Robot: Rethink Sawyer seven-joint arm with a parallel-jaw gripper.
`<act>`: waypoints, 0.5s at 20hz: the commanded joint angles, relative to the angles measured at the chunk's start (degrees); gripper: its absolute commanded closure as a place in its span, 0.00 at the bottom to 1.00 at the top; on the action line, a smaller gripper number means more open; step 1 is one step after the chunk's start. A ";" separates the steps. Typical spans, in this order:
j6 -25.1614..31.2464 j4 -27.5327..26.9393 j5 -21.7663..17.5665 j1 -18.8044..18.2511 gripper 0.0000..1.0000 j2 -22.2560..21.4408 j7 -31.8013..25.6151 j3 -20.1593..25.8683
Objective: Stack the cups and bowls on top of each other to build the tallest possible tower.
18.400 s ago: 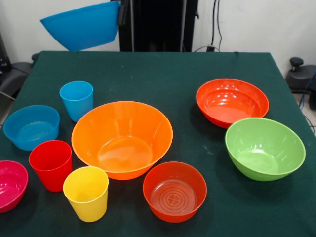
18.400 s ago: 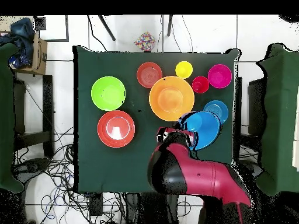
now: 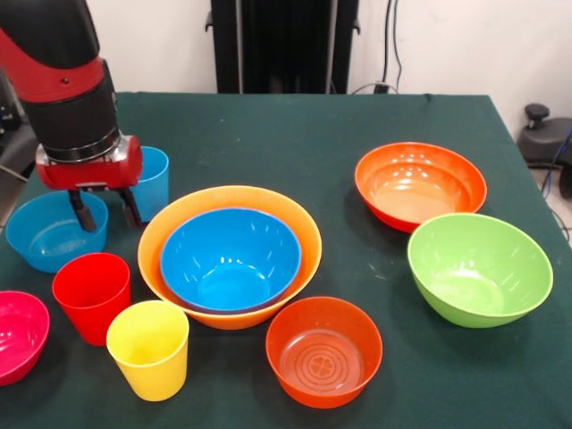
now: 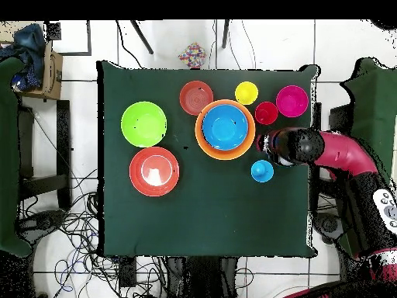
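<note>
We see the claw [image 3: 106,208] open, holding nothing — above the small blue bowl [image 3: 54,232]; light blue cup [image 3: 150,181] just behind it.

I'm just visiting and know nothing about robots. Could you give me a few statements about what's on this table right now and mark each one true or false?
1. A blue bowl sits inside the big orange bowl. True.
2. The tool is gripping the yellow cup. False: it hangs empty and open above the small light blue bowl, and the yellow cup stands alone on the table.
3. The green bowl has nothing in it. True.
4. The red cup is stacked in the pink bowl. False: it stands on the table beside that bowl.
</note>
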 commanded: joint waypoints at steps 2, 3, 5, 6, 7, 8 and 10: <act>-2.86 3.15 -6.24 1.06 0.00 3.44 -14.72 0.65; -2.80 3.17 -6.50 1.00 0.00 3.46 -14.82 0.63; -2.80 3.32 -6.98 0.82 0.00 3.53 -14.96 0.63; -2.78 3.36 -7.19 0.73 0.00 3.57 -14.96 0.69; -2.71 3.33 -7.36 0.65 0.00 3.60 -14.99 0.73; -2.69 3.29 -7.51 0.62 0.00 3.65 -14.98 0.78; -2.66 3.22 -7.77 0.53 0.00 3.77 -14.95 0.88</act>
